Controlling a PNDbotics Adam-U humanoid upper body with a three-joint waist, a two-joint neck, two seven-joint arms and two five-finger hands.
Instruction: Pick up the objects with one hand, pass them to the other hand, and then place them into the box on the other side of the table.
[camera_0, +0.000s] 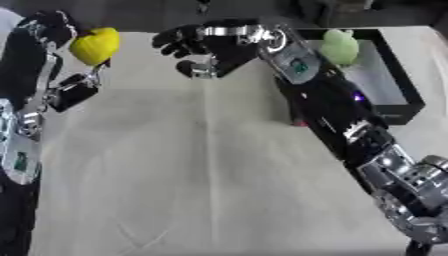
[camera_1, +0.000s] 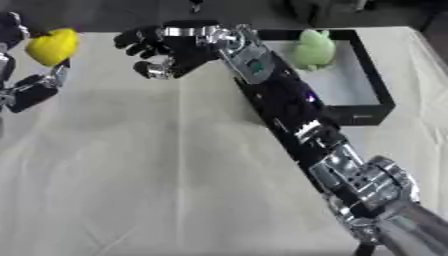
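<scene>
A yellow rounded object (camera_0: 95, 45) hangs above the table's far left, and my left hand (camera_0: 54, 27) is shut on it from the upper left. My right hand (camera_0: 194, 46) reaches across to the middle of the far edge, fingers spread open toward the yellow object, a short gap away from it. A black box (camera_0: 395, 85) with a pale floor stands at the far right. At the middle of its back side lies a pale green object (camera_0: 340, 46).
A pale cloth (camera_0: 192, 165) covers the table. My right arm (camera_0: 332, 110) runs diagonally from the lower right to the far middle, passing along the box's left wall. A small red thing (camera_0: 300, 122) peeks out beside the arm.
</scene>
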